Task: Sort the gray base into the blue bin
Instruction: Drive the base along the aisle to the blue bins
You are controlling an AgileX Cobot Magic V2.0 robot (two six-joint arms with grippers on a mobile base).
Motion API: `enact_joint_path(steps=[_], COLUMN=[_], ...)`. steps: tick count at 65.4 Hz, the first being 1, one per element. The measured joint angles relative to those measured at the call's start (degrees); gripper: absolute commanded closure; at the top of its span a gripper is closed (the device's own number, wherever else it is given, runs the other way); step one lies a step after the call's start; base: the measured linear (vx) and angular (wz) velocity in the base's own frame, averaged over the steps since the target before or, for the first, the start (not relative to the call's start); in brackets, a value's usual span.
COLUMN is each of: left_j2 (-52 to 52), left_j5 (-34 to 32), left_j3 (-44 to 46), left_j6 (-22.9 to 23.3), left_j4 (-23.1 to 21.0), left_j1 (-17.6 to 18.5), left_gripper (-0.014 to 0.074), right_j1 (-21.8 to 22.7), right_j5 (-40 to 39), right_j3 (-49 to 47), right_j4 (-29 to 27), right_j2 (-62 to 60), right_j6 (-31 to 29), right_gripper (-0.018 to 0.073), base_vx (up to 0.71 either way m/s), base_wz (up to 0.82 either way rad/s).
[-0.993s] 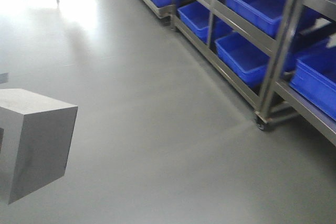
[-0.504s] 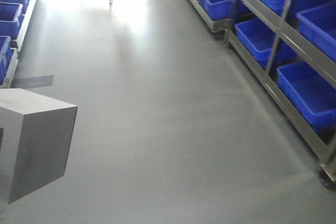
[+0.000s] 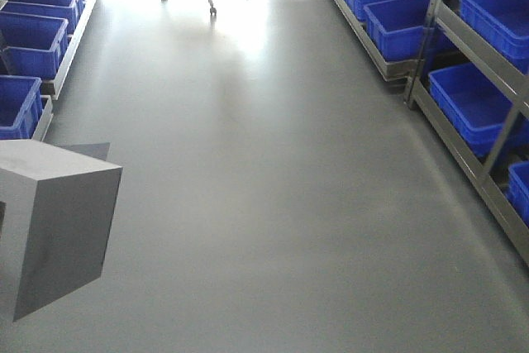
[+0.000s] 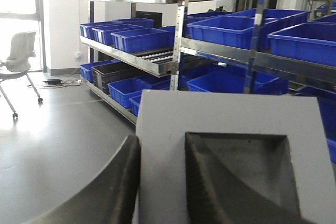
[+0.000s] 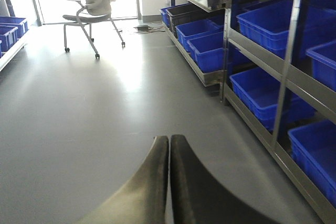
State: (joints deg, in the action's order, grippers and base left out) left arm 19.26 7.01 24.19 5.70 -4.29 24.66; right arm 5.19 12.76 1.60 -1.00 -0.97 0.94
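The left gripper is clamped on the gray base — one finger sits inside the shallow square recess and the other lies against the outer side face, pinching the wall between them. The block hangs above the floor at the left of the front view, well apart from every bin. The right gripper has its fingers pressed together with nothing between them. With its crisp edges and flat matte faces, the base looks stiff and sturdy. It is probably light enough for this one-wall pinch, though the smooth skin could let it pivot under a jolt. The recess wall seems the sensible hold — the full cube looks too wide for the jaws. A blue bin waits on the metal rack to the right of the aisle
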Motion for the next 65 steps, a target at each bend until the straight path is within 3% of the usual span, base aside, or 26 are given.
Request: enact_joint_path(steps=[65], left_j2=[0.0], left_j5=[0.0], left_j3=[0.0], left_j6=[0.0], left_j4=[0.0], left_j1=[0.0], left_gripper=[0.0603], right_j1=[0.0], right_j5=[0.0], right_j3=[0.0], right_j4=[0.0], right_j2=[0.0], right_j6=[0.0], right_gripper=[0.0564], base_vx=[0.50], base_wz=[0.13])
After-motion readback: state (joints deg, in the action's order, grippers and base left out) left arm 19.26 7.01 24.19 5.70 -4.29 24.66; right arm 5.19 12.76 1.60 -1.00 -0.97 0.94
